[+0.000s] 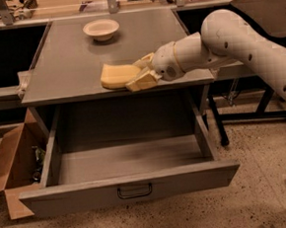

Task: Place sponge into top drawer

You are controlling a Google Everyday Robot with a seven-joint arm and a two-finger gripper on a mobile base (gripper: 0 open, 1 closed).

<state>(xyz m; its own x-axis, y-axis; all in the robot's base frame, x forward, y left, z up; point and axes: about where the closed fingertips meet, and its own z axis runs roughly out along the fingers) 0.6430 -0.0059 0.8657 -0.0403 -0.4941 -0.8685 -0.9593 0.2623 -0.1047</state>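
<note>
The grey metal cabinet [70, 67] has its wide, shallow grey top drawer [131, 159] standing open, ready to receive. Above the cabinet top's front edge hangs the pale yellow wavy foam sponge [113, 74], its right end pinched by the cream two-finger gripper [136, 76], presumably on its way to the drawer.

We note the sponge [116, 75] held above the cabinet top [65, 67], by its front edge, with the gripper [134, 75] clasping its right end. The bowl [101, 29] sits behind, near the back. Below, the top drawer [134, 186] juts forward, with a cardboard box [10, 161] to its left.
</note>
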